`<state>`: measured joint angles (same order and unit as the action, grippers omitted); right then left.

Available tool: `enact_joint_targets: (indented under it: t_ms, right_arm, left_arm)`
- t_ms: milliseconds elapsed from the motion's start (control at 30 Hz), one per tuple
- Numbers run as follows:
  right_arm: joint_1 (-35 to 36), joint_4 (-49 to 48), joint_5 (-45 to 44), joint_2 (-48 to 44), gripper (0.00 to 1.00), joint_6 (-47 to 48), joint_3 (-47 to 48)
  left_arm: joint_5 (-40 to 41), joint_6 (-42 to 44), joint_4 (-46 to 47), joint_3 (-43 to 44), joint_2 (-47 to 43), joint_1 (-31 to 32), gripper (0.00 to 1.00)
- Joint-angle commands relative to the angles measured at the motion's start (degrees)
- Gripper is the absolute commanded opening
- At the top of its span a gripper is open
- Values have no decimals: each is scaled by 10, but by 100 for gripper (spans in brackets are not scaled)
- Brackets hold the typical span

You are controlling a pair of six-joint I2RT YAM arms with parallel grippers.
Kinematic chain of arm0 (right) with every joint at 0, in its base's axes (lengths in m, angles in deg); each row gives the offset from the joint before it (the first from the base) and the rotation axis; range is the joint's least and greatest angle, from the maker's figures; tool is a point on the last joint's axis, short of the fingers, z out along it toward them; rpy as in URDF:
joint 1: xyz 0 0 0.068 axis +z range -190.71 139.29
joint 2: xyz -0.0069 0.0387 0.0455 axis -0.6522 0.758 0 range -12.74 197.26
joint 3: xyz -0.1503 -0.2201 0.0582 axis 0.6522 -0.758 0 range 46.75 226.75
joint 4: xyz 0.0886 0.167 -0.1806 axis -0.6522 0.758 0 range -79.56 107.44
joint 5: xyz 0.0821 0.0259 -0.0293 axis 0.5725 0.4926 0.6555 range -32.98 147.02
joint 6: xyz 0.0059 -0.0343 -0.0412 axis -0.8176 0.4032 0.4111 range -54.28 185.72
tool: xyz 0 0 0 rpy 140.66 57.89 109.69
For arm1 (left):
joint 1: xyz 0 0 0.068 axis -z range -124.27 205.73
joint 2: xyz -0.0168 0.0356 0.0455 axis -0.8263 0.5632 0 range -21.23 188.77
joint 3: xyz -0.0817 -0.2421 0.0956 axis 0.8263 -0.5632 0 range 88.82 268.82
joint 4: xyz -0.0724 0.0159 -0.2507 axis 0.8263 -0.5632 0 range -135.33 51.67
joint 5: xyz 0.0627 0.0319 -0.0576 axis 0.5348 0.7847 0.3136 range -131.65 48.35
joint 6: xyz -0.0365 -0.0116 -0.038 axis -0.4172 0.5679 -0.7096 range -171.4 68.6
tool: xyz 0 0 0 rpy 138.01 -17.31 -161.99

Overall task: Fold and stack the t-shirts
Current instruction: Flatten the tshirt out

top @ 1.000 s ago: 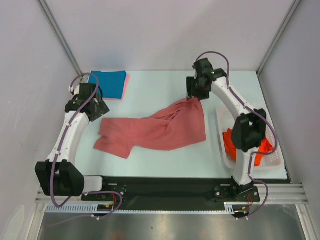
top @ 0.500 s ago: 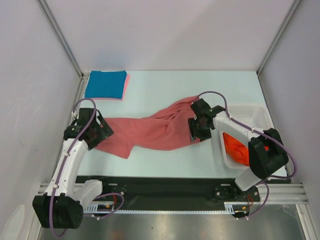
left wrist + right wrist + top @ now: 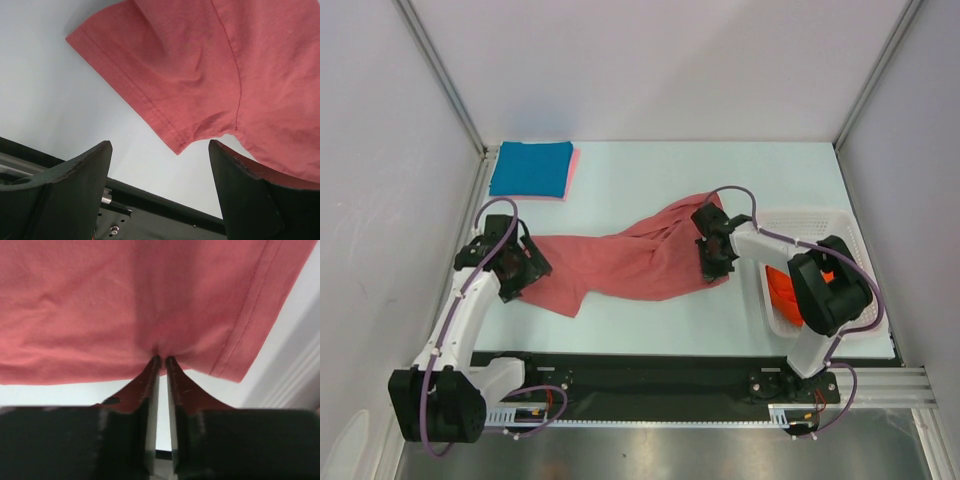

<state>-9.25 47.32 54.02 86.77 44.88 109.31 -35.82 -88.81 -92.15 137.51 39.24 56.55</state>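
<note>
Salmon t-shirt (image 3: 630,262) spread on pale table (image 3: 640,180), grey walls (image 3: 650,70)

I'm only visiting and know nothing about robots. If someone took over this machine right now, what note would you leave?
Left gripper: open above a sleeve of the salmon-red t-shirt, gripping nothing.
Right gripper: shut on that shirt's right edge.
Done: teal t-shirt folded at far left, on a pink t-shirt.
Left: fold and stack the salmon-red one; orange-red t-shirts wait in the basket.
</note>
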Motion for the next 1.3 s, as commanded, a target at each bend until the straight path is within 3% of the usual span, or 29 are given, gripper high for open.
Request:
enact_joint_targets:
  t_ms: [0, 200, 367, 500, 600, 633, 733, 767, 867, 1000, 1100, 1267]
  right_arm:
    - [9, -14, -31, -4, 0, -6, 0]
    - [46, 103, -37, -113, 0, -19, 7]
    - [51, 187, 20, -202, 0, -53, 35]
    - [9, 167, 93, -151, 0, -44, 104]
    - [-24, 121, 112, -39, 2, -31, 193]
    - [-41, 112, 112, -4, 25, -16, 216]
    - [-47, 167, 78, 97, 46, 22, 331]
    - [-44, 174, 72, 104, 47, 27, 345]
    - [-26, 171, 55, 69, 47, 38, 314]
    - [-4, 152, 41, -29, 42, 24, 169]
    - [-1, 108, 41, -84, 35, -2, 60]
    - [-10, 49, 31, -107, 23, -22, -2]
  left_arm:
    - [11, 8, 6, 37, -6, -2, 84]
    - [35, 22, -2, 48, -21, -2, 84]
    - [59, 32, -12, 59, -37, -2, 83]
    - [74, 44, -18, 75, -34, -2, 83]
    - [72, 51, -11, 79, -26, -2, 84]
    - [69, 52, -7, 81, -23, -2, 85]
    - [59, 57, -5, 85, -2, -2, 86]
    - [61, 57, -8, 85, 5, -2, 86]
    - [66, 52, -10, 77, 5, -2, 84]
    - [50, 39, -6, 61, -4, -3, 83]
    - [41, 37, -3, 52, -4, -3, 82]
    - [31, 37, -1, 46, -4, -3, 81]
